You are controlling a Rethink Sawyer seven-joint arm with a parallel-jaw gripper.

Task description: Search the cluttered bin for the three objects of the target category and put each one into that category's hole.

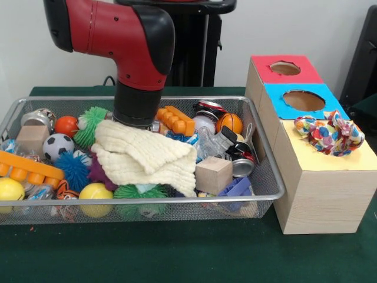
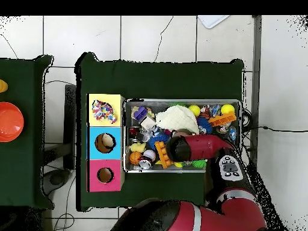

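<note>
The wire mesh bin (image 1: 177,201) is full of toys and also shows in the overhead view (image 2: 183,101). One dotted ruffled fabric piece (image 1: 330,134) lies on the yellow-topped box, over its hole, and shows from above too (image 2: 103,112). No other dotted piece shows in the bin. My red and black arm (image 1: 135,106) reaches down into the bin's middle (image 2: 180,147). The gripper's end is hidden behind a cream knitted cloth (image 1: 147,156), right at the cloth's far edge.
Three wooden boxes stand beside the bin: red top (image 1: 265,73), blue top (image 1: 277,106), yellow top (image 1: 359,159). The bin holds spiky balls (image 1: 73,170), a soccer ball (image 1: 57,145), wooden cubes (image 1: 213,174), orange bricks (image 1: 175,119) and cans (image 1: 241,162). An orange bowl (image 2: 9,121) sits on a side table.
</note>
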